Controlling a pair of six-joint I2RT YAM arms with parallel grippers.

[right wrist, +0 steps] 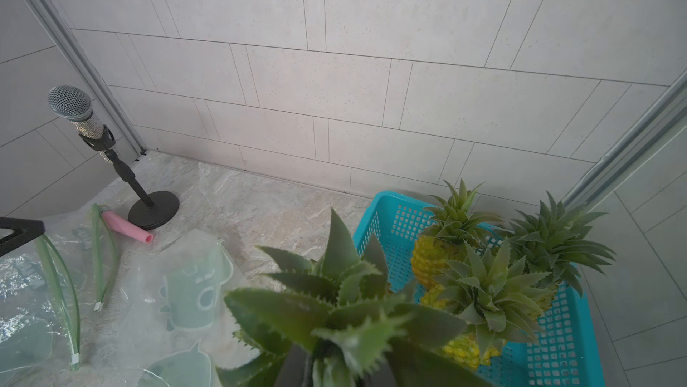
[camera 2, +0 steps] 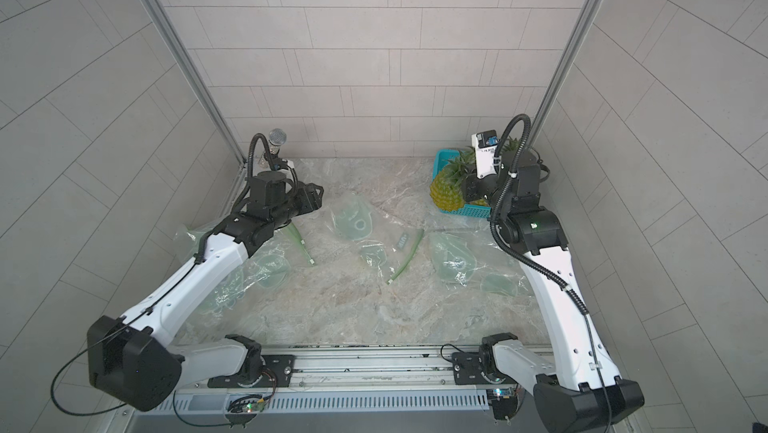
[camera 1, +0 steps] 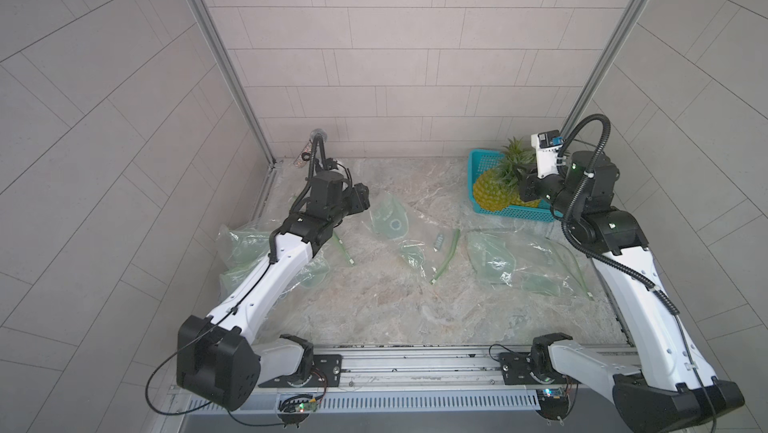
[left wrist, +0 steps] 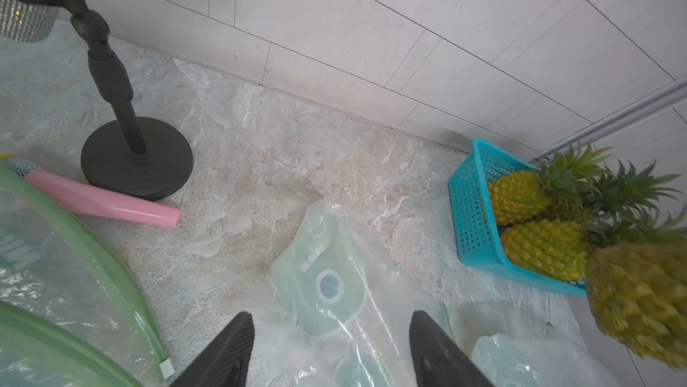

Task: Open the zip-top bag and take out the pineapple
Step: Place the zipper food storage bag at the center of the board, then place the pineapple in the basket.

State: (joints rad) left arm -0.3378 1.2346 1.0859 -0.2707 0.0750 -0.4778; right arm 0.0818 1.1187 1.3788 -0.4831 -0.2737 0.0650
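Observation:
My right gripper (camera 1: pixel 519 177) (camera 2: pixel 467 185) is shut on the green crown of a yellow pineapple (camera 1: pixel 494 192) (camera 2: pixel 446 194) (right wrist: pixel 334 303). The pineapple hangs at the near left corner of the teal basket (camera 1: pixel 473 169), and also shows in the left wrist view (left wrist: pixel 639 299). My left gripper (camera 1: pixel 361 198) (camera 2: pixel 318 194) (left wrist: pixel 331 320) stands open with nothing between its fingers. It hovers over a clear zip-top bag (camera 1: pixel 390 219) (left wrist: pixel 334 281) with a green print, lying flat on the table.
Other pineapples (left wrist: pixel 546 251) (right wrist: pixel 490 284) lie in the basket (right wrist: pixel 386 210). More clear bags lie at the left (camera 1: pixel 245 244) and the right (camera 1: pixel 519 260). A microphone stand (left wrist: pixel 137 158) and a pink microphone (left wrist: pixel 104 201) are at the back left.

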